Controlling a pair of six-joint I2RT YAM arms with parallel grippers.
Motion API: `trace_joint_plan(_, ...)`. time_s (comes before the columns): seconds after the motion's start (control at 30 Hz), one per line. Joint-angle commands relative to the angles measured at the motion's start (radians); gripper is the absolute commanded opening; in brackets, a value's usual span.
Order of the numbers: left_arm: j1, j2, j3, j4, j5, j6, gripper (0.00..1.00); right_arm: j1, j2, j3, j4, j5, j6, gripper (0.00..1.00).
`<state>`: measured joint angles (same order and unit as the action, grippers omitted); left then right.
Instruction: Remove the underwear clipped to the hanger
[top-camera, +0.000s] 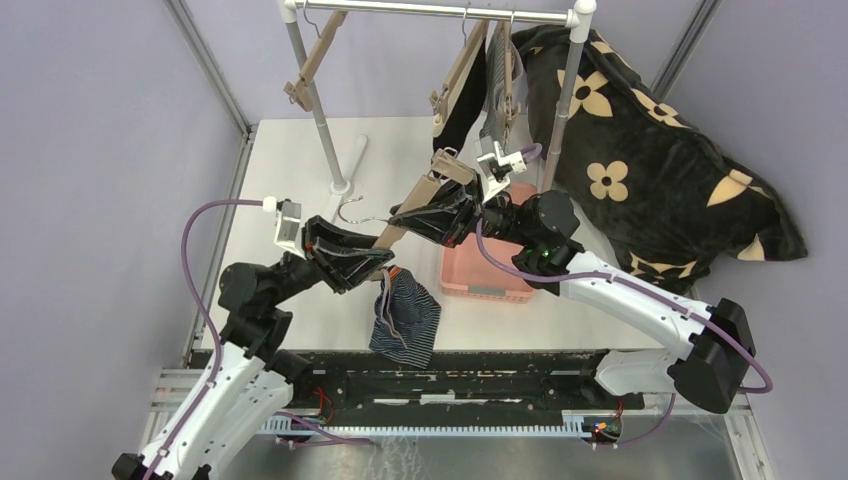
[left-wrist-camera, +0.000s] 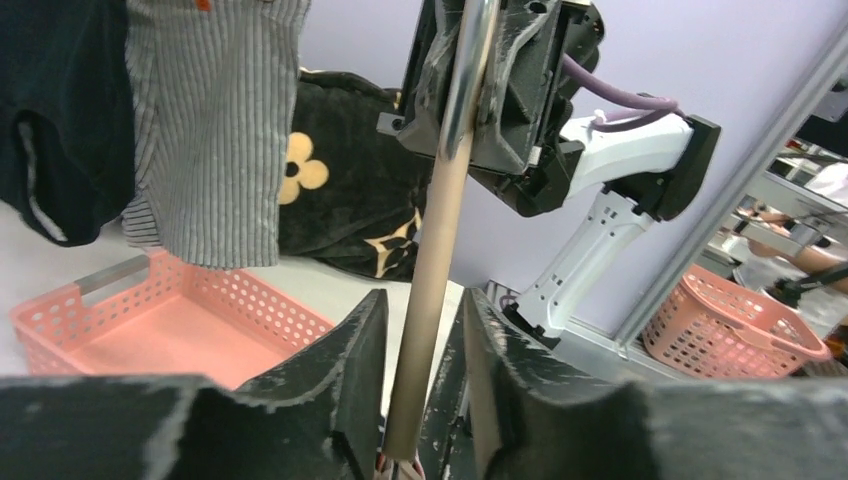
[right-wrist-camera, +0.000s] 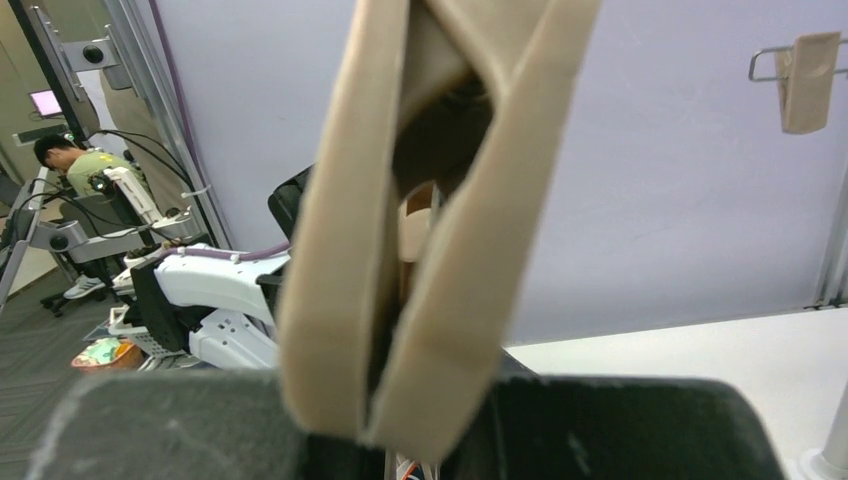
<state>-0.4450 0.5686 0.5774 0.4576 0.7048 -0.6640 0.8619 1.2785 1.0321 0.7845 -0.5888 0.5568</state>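
Observation:
A beige clip hanger is held off the rack between both grippers. My left gripper is partly open around its lower end; in the left wrist view the fingers flank the beige bar. The navy striped underwear hangs from the clip just below this gripper. My right gripper is shut on the hanger's upper part, where a beige clip fills the right wrist view. The black pair and the grey-and-white striped pair hang on the rack.
A pink basket stands under the right gripper and also shows in the left wrist view. The black flower-print cushion lies at the right. An empty hanger hangs on the rail, whose left pole stands behind.

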Motion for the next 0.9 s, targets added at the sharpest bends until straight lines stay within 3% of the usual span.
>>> trace_joint_plan(0.0, -0.003, -0.052, 0.052, -0.151, -0.078, 0.122, 0.46, -0.001, -0.05, 0.019, 0.071, 0.025, -0.02, 0.01)
trace_joint_plan(0.07, -0.003, -0.067, 0.089, -0.272, -0.115, 0.196, 0.56, -0.001, -0.054, 0.022, 0.063, 0.024, -0.021, 0.01)
trace_joint_plan(0.23, -0.003, -0.099, 0.097, -0.403, -0.107, 0.271, 0.64, 0.002, -0.066, 0.03, 0.043, 0.018, -0.021, 0.01)
trace_joint_plan(0.5, -0.002, -0.136, 0.067, -0.397, -0.035, 0.242, 0.64, 0.008, -0.074, 0.032, -0.001, 0.03, -0.049, 0.01)
trace_joint_plan(0.87, -0.003, -0.173, 0.07, -0.492, -0.079, 0.281, 0.62, 0.008, -0.067, 0.058, -0.011, 0.083, -0.089, 0.01)
